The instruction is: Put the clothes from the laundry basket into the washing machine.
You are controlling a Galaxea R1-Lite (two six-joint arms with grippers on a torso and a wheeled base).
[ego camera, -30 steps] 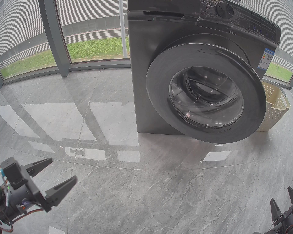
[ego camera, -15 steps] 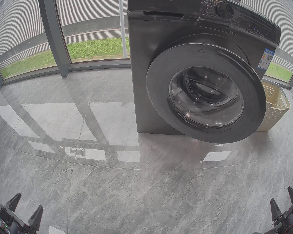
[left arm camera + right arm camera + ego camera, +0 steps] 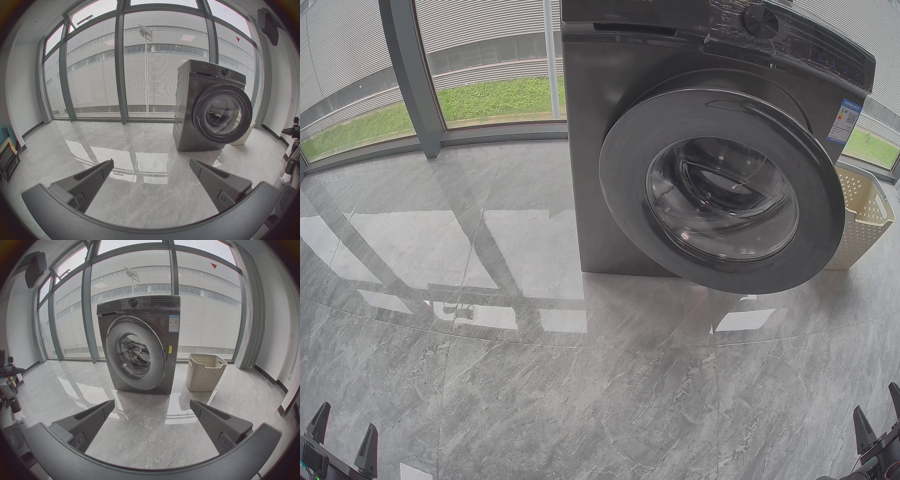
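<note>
A dark grey washing machine (image 3: 687, 75) stands on the floor ahead, its round door (image 3: 722, 194) swung open, standing out from the front. It also shows in the left wrist view (image 3: 212, 106) and the right wrist view (image 3: 140, 343). A cream laundry basket (image 3: 865, 219) stands to the machine's right, partly hidden by the door; its inside is hidden (image 3: 204, 371). My left gripper (image 3: 344, 428) is low at the near left, open and empty (image 3: 151, 164). My right gripper (image 3: 878, 409) is low at the near right, open and empty (image 3: 152, 404).
Glossy grey stone floor (image 3: 550, 375) stretches wide between me and the machine. Floor-to-ceiling windows (image 3: 487, 62) with a grey pillar (image 3: 412, 75) run behind. A wall (image 3: 281, 333) stands beyond the basket on the right.
My left gripper has dropped from a raised, tilted pose at the left edge down to the bottom left corner. The right gripper and the machine have stayed put.
</note>
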